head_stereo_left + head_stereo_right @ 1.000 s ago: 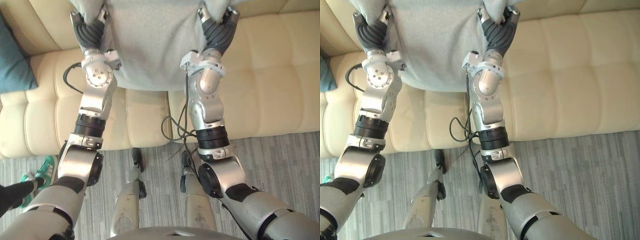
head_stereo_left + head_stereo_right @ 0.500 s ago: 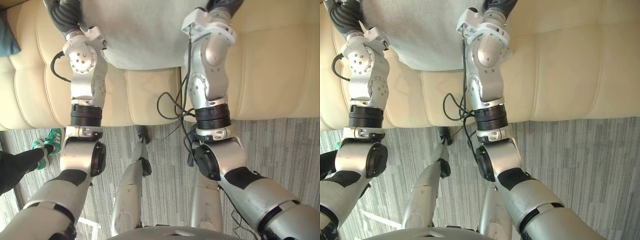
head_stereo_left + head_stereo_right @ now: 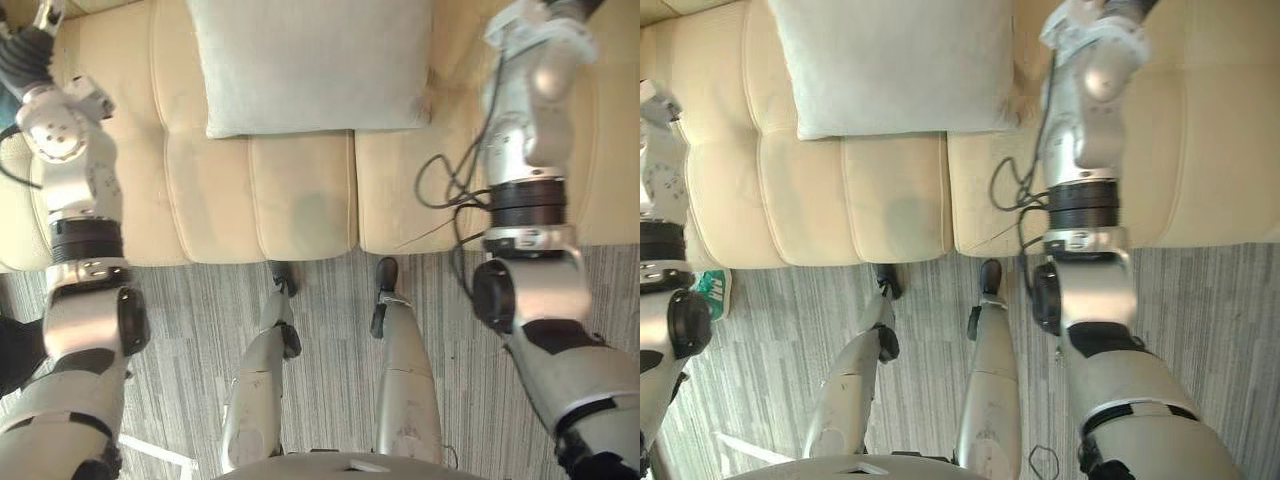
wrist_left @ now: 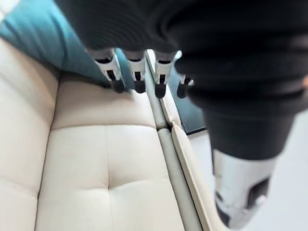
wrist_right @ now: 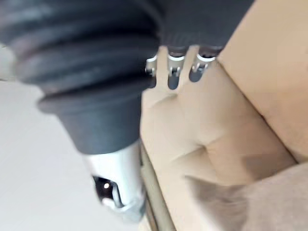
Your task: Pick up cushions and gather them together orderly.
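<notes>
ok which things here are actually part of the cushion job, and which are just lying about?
Job:
grey cushion, propped up on the seat
teal cushion
left hand, open, close to the teal one
right hand, open, empty

Lying about:
cream sofa
striped floor
a person's green shoe

A cream tufted sofa (image 3: 300, 205) stands on grey striped carpet (image 3: 1210, 290), with a person's green shoe (image 3: 712, 292) on the carpet near its front edge.
</notes>
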`<state>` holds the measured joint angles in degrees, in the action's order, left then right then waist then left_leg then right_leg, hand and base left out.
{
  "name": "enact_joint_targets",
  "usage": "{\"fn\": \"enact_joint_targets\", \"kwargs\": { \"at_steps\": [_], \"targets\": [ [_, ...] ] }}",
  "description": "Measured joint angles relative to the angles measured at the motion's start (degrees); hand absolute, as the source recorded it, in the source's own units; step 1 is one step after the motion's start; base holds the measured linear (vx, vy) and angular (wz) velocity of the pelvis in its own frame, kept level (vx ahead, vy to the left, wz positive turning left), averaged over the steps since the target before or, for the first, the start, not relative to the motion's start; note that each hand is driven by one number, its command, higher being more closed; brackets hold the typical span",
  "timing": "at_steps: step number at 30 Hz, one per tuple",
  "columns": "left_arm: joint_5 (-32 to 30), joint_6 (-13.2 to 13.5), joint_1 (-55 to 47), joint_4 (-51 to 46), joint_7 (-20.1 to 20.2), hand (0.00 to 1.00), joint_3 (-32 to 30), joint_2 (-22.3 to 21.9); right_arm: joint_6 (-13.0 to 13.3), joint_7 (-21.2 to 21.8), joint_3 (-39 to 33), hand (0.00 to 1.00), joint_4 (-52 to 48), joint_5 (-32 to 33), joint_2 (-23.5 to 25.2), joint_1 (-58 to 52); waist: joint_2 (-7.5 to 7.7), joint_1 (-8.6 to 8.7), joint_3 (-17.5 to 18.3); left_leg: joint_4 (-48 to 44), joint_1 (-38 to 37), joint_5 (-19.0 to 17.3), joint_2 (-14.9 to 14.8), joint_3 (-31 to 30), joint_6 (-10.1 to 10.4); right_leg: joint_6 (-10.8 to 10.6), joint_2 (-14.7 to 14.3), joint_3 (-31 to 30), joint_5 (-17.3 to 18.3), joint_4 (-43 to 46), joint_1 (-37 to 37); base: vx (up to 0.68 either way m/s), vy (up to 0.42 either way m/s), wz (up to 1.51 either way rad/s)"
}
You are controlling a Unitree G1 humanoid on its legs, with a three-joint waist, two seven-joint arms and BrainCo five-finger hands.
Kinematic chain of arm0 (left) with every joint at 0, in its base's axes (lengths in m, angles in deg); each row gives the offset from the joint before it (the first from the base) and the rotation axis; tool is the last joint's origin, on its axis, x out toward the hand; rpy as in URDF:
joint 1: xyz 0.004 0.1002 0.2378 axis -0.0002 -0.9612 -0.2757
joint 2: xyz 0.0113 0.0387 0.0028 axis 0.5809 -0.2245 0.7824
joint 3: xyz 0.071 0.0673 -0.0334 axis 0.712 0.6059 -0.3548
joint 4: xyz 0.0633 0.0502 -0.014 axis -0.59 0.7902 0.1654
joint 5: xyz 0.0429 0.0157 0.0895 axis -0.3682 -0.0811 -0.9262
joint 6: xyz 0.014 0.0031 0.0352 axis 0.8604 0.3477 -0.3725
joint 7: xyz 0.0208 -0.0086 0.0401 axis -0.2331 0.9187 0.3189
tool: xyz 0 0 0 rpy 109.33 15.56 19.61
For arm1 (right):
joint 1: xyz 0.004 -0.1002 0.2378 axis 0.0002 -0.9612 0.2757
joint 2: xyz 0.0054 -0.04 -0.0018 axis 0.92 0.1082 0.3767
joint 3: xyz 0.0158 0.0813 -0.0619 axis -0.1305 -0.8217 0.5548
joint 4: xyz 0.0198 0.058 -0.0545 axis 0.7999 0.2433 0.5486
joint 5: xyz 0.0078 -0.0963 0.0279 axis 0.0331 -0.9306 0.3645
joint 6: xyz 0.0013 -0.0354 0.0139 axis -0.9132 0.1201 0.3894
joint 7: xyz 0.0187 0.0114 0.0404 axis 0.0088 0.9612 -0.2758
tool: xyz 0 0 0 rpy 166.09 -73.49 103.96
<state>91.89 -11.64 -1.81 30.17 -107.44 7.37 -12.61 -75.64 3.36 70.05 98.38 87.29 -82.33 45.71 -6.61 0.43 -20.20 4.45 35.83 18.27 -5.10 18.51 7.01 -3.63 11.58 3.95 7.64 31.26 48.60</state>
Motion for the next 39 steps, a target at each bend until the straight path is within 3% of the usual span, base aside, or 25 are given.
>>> {"fn": "enact_joint_targets", "kwargs": {
  "at_steps": [1, 4, 6, 8, 10, 14, 19, 22, 28, 34, 39],
  "targets": [
    [0.21, 0.15, -4.33, -1.88, 2.04, 0.0, -0.23, 2.2, -0.33, 1.92, 1.19, 0.0, -0.01, 1.62, -3.79, -0.05, 0.0, 0.11, 0.0, 0.0, -0.86, -0.01, 0.03, -0.01, 0.01, -0.12, 0.0, 0.01, -0.29, -0.83, -1.23, 0.02, -0.055, -0.04],
    [2.2, 1.58, -15.33, -7.02, 5.21, 0.0, -3.21, 3.25, -0.75, 5.43, 0.81, 0.0, -1.7, 3.52, -10.04, -3.73, 0.01, 0.13, 0.01, -0.01, -2.68, -0.03, 0.07, -0.37, 0.01, -0.36, -0.09, 0.11, -0.98, -2.8, -4.01, 0.02, -0.054, -0.05],
    [4.53, 2.66, -22.91, -10.75, 6.32, 0.0, -5.25, 1.9, -0.68, 7.02, -1.66, 0.0, -6.18, 3.88, -11.65, -11.93, 0.17, 0.11, 0.04, -0.02, -3.98, -0.35, 0.06, -1.27, 0.25, -0.42, -0.12, 0.54, -1.04, -3.77, -5.93, 0.03, -0.07, -0.02],
    [6.2, 3.22, -32.12, -15.22, 7.19, 0.0, -8.36, -2.95, -0.54, 8.07, -5.51, 0.0, -11.27, 4.72, -10.63, -24.78, 0.18, -0.24, 0.05, -0.02, -6.38, -1.94, -0.1, -1.69, -1.09, -0.45, -0.41, 1.09, -1.0, -4.55, -8.61, 0.05, -0.079, -0.1],
    [7.25, 4.01, -40.06, -18.69, 7.48, 0.0, -10.22, -9.29, -0.56, 8.65, -7.85, 0.0, -14.56, 4.66, -7.71, -37.18, 0.2, -0.15, 0.05, -0.02, -8.96, -3.51, -0.25, -2.4, -2.36, -0.65, -0.68, 1.63, -0.82, -5.4, -11.81, 0.05, -0.042, -0.03],
    [8.47, 4.0, -52.89, -18.9, 10.0, 0.0, -8.91, -22.05, -0.68, 12.14, -10.12, 0.0, -20.64, 2.23, 5.35, -57.81, 1.49, 0.68, 0.86, -0.01, -15.62, -5.73, 0.32, -2.77, -2.76, -1.54, -0.45, 2.66, 0.63, -6.94, -19.27, 0.02, -0.015, 0.02],
    [6.01, 2.63, -63.95, -9.55, 14.9, 0.0, -3.22, -29.44, -0.92, 17.3, -10.0, 0.0, -17.36, -4.92, 20.91, -76.09, 4.26, 0.55, 5.54, -0.02, -23.87, -8.31, -0.52, -1.56, -1.92, -1.54, -1.8, 2.61, 0.76, -11.63, -28.6, 0.06, -0.013, -0.16],
    [3.8, 1.19, -66.19, 1.35, 17.29, 0.0, -2.13, -32.42, -1.4, 18.42, -8.99, 0.0, -7.22, -9.18, 24.26, -81.04, 5.23, 0.63, 9.87, -0.02, -27.04, -9.23, -1.27, -0.8, -2.07, -2.05, -2.9, 2.39, -1.25, -16.53, -33.42, 0.1, 0.004, -0.25],
    [-6.91, -1.26, -65.14, 16.72, 19.34, 0.0, -2.32, -33.36, -3.92, 19.35, -9.01, 0.0, 11.02, -18.32, 26.79, -81.35, 6.17, 0.27, 13.61, 0.01, -33.05, -11.17, -2.01, 2.96, -1.29, -2.17, -4.45, -0.74, -4.71, -23.79, -40.32, 0.05, 0.014, -0.34],
    [-9.19, -2.16, -64.12, 21.52, 17.98, 0.0, -4.01, -33.38, -5.64, 19.34, -9.18, 0.0, 18.34, -22.41, 26.97, -80.08, 7.08, 0.0, 15.66, 0.24, -37.68, -12.26, -1.66, 4.19, -0.85, -2.19, -4.47, -2.41, -5.81, -26.43, -45.12, 0.01, 0.023, -0.15],
    [-11.36, -2.4, -63.17, 21.86, 16.31, 0.0, -3.99, -33.22, -6.23, 19.06, -9.18, 0.0, 19.8, -23.01, 27.11, -77.5, 8.14, -0.59, 15.4, 0.07, -40.19, -12.72, -0.86, 6.01, -1.04, -1.99, -4.12, -5.1, -6.81, -26.49, -46.04, -0.04, 0.028, -0.25]
  ]
}}
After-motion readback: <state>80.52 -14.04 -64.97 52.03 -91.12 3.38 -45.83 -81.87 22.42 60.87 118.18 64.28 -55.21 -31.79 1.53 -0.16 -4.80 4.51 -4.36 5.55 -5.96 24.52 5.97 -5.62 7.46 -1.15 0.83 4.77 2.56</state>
